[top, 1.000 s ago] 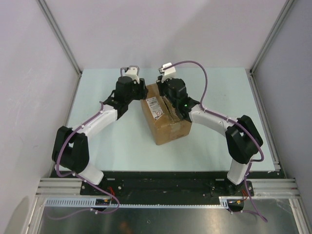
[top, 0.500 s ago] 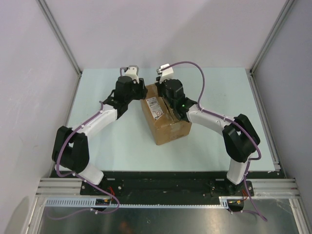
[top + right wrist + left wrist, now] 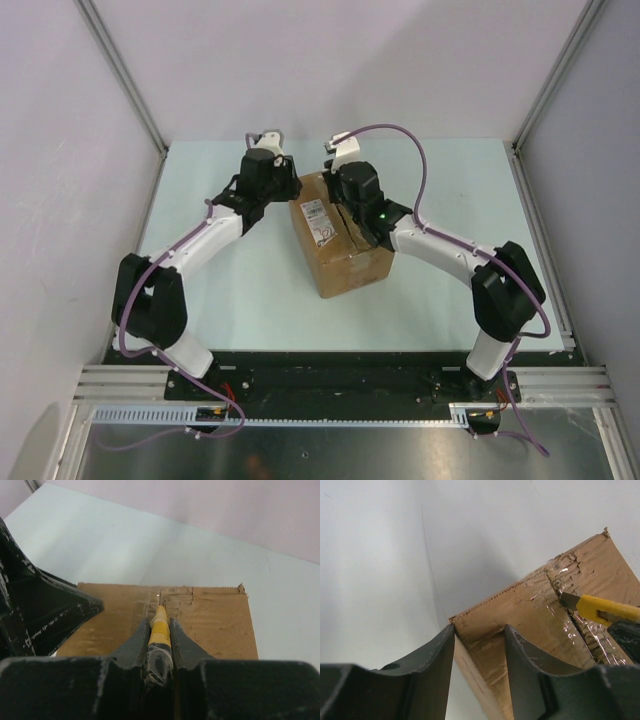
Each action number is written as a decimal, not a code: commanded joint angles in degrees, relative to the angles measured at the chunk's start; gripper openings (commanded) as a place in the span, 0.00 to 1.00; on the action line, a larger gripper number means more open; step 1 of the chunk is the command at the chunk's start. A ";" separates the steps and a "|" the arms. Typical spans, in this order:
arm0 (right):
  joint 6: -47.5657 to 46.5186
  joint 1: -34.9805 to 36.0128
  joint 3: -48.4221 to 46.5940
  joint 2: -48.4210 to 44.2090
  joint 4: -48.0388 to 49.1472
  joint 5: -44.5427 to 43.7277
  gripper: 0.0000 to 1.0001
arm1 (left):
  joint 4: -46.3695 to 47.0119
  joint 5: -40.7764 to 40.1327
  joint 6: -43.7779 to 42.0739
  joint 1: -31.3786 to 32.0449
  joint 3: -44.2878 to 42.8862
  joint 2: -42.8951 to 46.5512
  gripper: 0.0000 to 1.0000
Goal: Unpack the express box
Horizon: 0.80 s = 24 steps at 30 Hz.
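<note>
Bright, even light, soft shadow (beside express box (image 3: 345, 265))

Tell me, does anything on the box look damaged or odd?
Yes. On the box, the cardboard skin near the far end of the taped seam is torn and ragged, and the tape there is wrinkled. The knife in the right gripper has its tip at that seam.

- The express box (image 3: 340, 250) sits on the table (image 3: 450, 290), below both claws.
- One box corner lies between the left gripper's (image 3: 479, 632) fingers.
- The utility knife (image 3: 159, 615) juts forward from between the right gripper's (image 3: 160, 622) fingers, with its tip on the box's top seam.
</note>
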<state>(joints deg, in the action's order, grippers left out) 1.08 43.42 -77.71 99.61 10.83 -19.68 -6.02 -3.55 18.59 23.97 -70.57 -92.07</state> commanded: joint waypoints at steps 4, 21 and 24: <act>2.69 1.32 -1.48 -4.25 -8.01 -1.24 0.00 | -13.93 1.97 2.42 0.64 2.01 -5.05 0.47; 9.90 3.34 0.10 -10.67 -21.63 -1.15 0.00 | -14.54 2.85 4.00 0.64 2.19 -5.49 0.45; 10.43 3.69 0.37 -10.49 -23.31 -1.76 0.00 | -14.54 2.94 4.26 0.64 2.27 -5.49 0.45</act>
<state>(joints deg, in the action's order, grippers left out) 9.02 46.04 -77.62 91.24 -8.38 -20.60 -7.49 -3.88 21.12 23.90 -71.37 -92.62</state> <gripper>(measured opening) 0.167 0.463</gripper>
